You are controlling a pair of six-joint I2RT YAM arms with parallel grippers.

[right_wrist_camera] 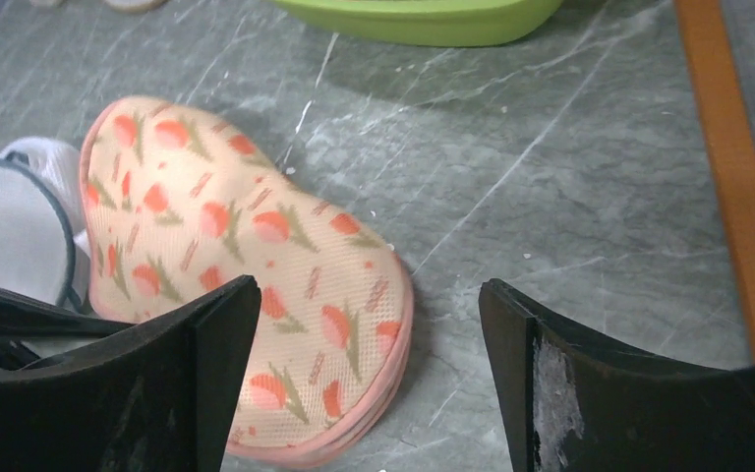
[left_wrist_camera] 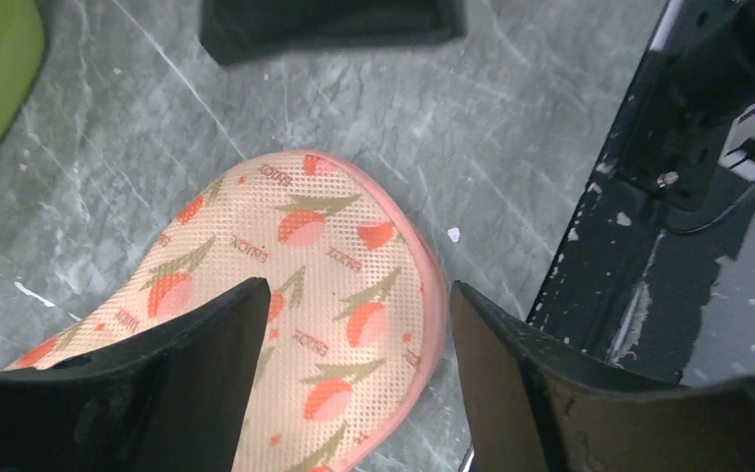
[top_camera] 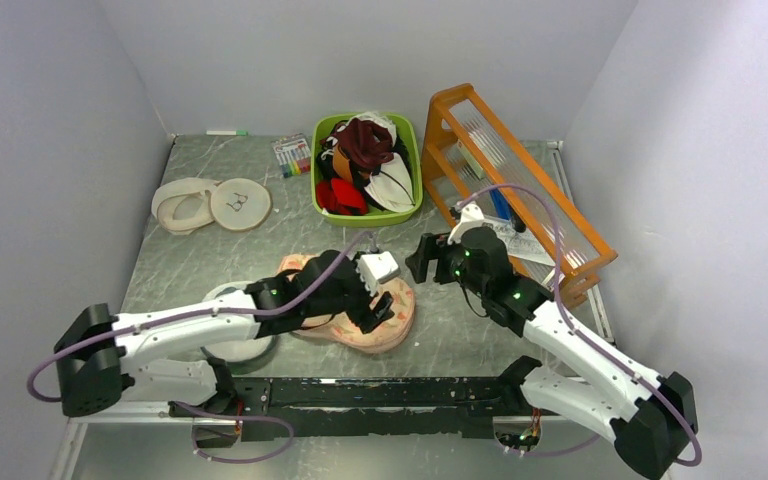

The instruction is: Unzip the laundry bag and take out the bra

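Observation:
The laundry bag point(top_camera: 392, 328) lies closed on the grey table near the front middle, cream-peach with red flowers and a pink zip edge. It also shows in the left wrist view point(left_wrist_camera: 324, 285) and the right wrist view point(right_wrist_camera: 246, 246). My left gripper point(top_camera: 375, 314) is open and empty well above the bag's right end, its jaws either side of the pink edge point(left_wrist_camera: 359, 295). My right gripper point(top_camera: 422, 258) is open and empty, raised to the right of the bag point(right_wrist_camera: 369, 295). The bra is hidden.
A round white mesh disc with a dark rim point(top_camera: 235, 348) lies beside the bag's left end. A green basket point(top_camera: 317, 190) of garments and an orange rack point(top_camera: 550, 235) stand behind. White discs point(top_camera: 210, 203) and a marker pack point(top_camera: 292, 155) lie back left.

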